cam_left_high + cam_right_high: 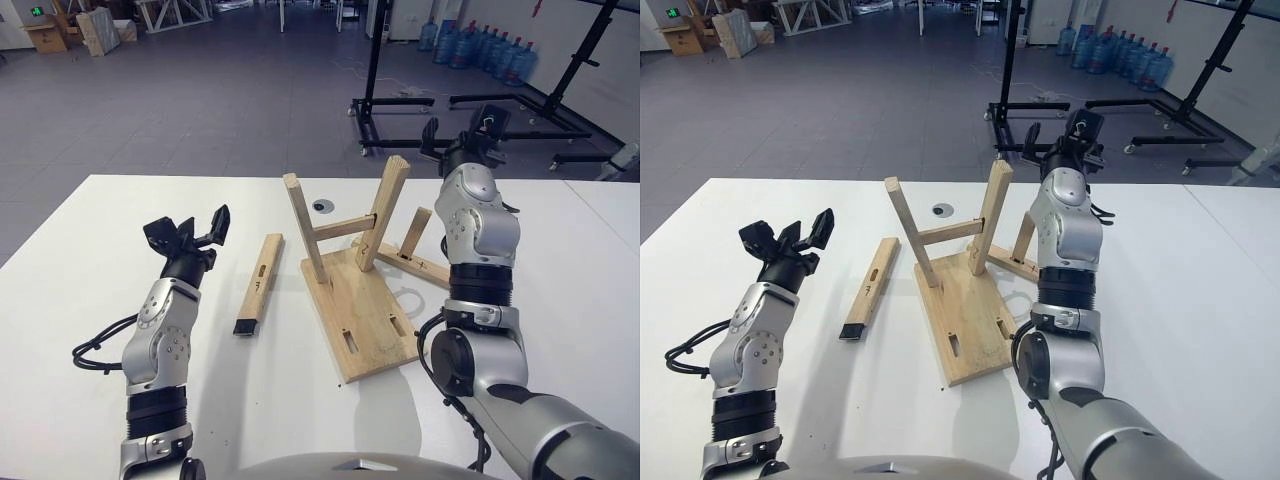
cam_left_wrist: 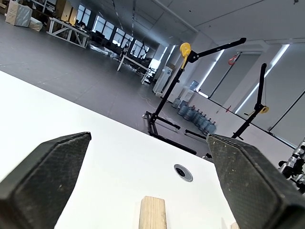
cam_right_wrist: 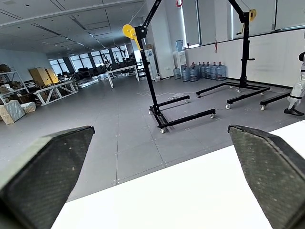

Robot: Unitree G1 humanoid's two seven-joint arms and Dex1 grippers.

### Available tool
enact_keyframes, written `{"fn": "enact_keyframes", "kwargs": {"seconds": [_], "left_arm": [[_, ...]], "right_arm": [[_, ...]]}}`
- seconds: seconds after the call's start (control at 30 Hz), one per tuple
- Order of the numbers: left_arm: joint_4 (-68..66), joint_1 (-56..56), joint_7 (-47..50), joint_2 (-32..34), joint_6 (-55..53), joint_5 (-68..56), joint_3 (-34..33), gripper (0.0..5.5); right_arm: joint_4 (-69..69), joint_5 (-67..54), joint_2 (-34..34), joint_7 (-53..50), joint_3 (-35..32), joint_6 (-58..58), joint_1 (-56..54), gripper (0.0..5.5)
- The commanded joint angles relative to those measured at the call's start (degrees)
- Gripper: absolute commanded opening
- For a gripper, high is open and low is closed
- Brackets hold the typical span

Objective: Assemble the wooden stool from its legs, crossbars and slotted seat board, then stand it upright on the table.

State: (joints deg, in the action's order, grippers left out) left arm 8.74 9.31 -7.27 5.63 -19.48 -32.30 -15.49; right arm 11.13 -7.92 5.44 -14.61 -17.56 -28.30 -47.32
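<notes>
On the white tabletop (image 1: pixel 120 220) the slotted seat board (image 1: pixel 365 310) lies flat, with two legs (image 1: pixel 305 225) standing up from its far end, joined by a crossbar (image 1: pixel 343 228). A loose leg (image 1: pixel 260 282) lies just left of the board. The left claw (image 1: pixel 190 232) hangs wide open and empty beside that leg. The right claw (image 1: pixel 462 132), equally spread and empty, is raised beyond the board.

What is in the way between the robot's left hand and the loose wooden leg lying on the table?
Nothing that I can see. The left hand is open, to the left of the loose leg, and only bare white table lies between them.
</notes>
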Motion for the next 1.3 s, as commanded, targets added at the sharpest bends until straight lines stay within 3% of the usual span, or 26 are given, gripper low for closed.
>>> {"fn": "enact_keyframes", "kwargs": {"seconds": [0.03,0.7,0.9,1.0,1.13,1.3], "left_arm": [[-0.23,0.56,-0.06,0.04,0.18,0.6,0.27,4.44],[1.14,-0.77,0.34,0.18,-0.83,0.34,0.16,4.44],[0.78,-1.12,0.35,-0.26,-0.5,0.5,0.28,4.44],[0.45,-1.05,0.34,-0.49,-0.14,0.69,0.34,4.44],[0.41,-1.05,0.39,-0.62,0.03,0.87,0.31,4.44],[1.11,-1.37,0.41,-0.59,-0.05,0.85,0.1,4.44]], "right_arm": [[1.3,0.56,0.15,-0.2,0.9,1.28,-0.32,5.17],[7.5,1.46,-0.55,-1.64,1.73,6.85,2.36,5.17],[27.38,4.77,-1.36,0.68,4.84,14.81,10.0,5.17],[32.46,3.0,-1.24,2.0,3.26,17.23,11.13,5.17],[24.59,-4.51,1.89,4.1,-2.26,12.73,2.94,5.17],[12.38,-12.58,13.94,6.18,-9.11,-0.14,-6.92,5.17]]}}
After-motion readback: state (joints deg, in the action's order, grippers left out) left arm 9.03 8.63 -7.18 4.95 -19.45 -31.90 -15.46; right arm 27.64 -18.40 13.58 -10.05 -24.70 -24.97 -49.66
